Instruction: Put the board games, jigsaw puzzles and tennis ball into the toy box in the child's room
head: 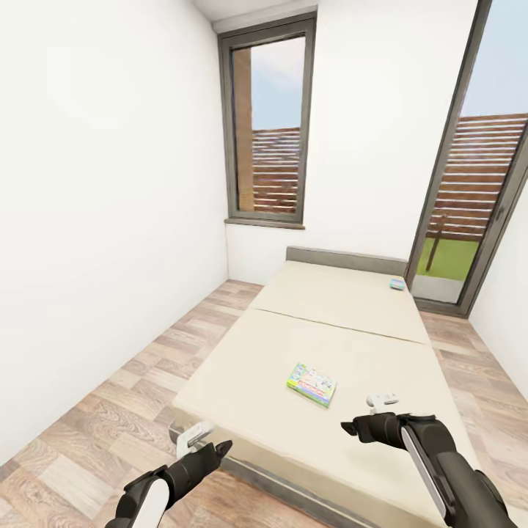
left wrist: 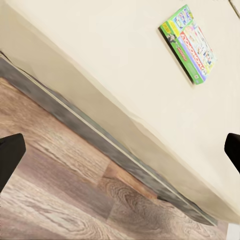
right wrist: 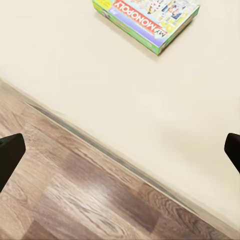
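Green-edged board game (head: 312, 383) lies on bed (head: 242, 367); left gripper (left wrist: 120, 150) and right gripper (right wrist: 120, 150) gape wide, empty.

A green-edged board game (left wrist: 190, 44) lies flat on the beige bed (left wrist: 100, 60) above wood-plank floor (left wrist: 60, 200).

Head high; wrists near shared bed (head: 345, 345) edge.

2 board games (head: 312, 384) lie well apart on the bed (head: 242, 367).
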`<state>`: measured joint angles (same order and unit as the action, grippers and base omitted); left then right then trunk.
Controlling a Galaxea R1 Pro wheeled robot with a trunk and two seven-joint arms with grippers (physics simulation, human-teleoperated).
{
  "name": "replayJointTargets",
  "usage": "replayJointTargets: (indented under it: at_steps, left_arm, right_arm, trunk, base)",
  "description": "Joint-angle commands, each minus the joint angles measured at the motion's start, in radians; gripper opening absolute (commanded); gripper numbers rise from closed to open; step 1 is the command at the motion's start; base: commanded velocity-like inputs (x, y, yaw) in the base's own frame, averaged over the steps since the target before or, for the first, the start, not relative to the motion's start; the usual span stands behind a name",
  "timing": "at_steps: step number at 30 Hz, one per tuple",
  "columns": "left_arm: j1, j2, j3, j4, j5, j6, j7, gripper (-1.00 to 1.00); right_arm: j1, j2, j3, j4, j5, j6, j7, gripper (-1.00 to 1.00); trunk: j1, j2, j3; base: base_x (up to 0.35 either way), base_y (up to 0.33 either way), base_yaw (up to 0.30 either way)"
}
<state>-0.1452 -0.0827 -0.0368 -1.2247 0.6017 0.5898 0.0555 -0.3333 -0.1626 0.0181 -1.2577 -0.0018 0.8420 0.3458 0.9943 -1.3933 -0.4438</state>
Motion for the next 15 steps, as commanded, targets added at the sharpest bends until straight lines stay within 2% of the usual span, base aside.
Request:
replayJointTargets:
  at_steps: [1, 7, 15]
  left_arm:
    - [-0.001, 0.0, 0.0, -0.001, 0.008, 0.004, 0.006, 1.0]
    - [-0.001, 0.0, -0.001, -0.001, 0.005, 0.004, 0.008, 1.0]
    - [-0.001, 0.0, -0.001, 0.0, 0.002, 0.004, 0.01, 1.0]
  right_arm:
    - [-0.001, -0.001, 0.001, -0.001, 0.0, 0.004, 0.002, 1.0]
    - [-0.001, -0.002, -0.001, 0.0, 0.0, 0.003, 0.002, 1.0]
    - [-0.002, -0.003, -0.004, 0.002, 0.001, 0.002, 0.001, 1.0]
  trunk:
    - [0.0, -0.001, -0.001]
    - [0.0, -0.001, -0.001]
    - [0.0, -0.001, -0.001]
  base:
    - [0.037, -0.002, 0.039]
    - [0.139, 0.0, 0.024]
    - [0.285, 0.058, 0.005]
